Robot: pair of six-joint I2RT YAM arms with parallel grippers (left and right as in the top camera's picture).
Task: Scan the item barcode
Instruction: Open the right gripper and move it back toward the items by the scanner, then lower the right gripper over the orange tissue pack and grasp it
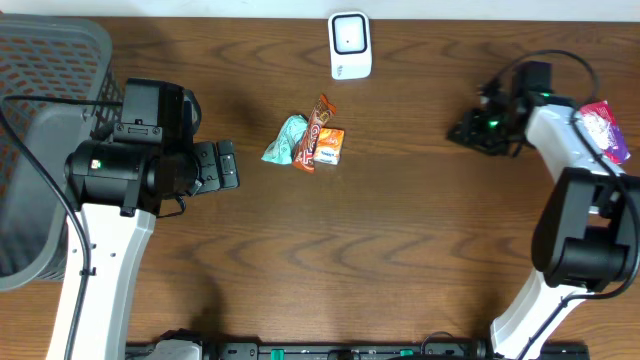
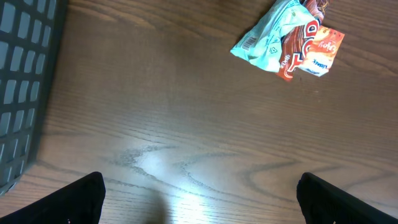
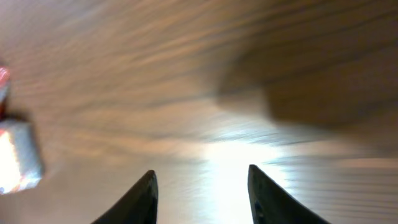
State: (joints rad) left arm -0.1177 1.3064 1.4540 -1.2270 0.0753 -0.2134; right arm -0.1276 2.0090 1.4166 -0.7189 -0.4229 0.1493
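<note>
One grey mesh basket (image 1: 40,150) fills the left edge. The left gripper (image 1: 228,165) gapes wide and empty, facing the pile. The right gripper (image 1: 462,131), over at the right, has its fingers parted on nothing. One white scanner (image 1: 350,45) sits at the far edge.

Mid-table, three wrappers lie heaped and touching: a teal packet (image 1: 287,140), a brown bar (image 1: 315,132) and an orange packet (image 1: 333,147). A fourth, pink packet (image 1: 605,130) lies by the right arm.

They look light, crinkly and probably slippery. I'd pinch the teal one's free left edge, beside its barcode.

Blurred wooden table (image 3: 261,74), end effector (image 3: 202,196) with jaws apart above it, blurred white-and-red object (image 3: 15,155) at left edge
</note>
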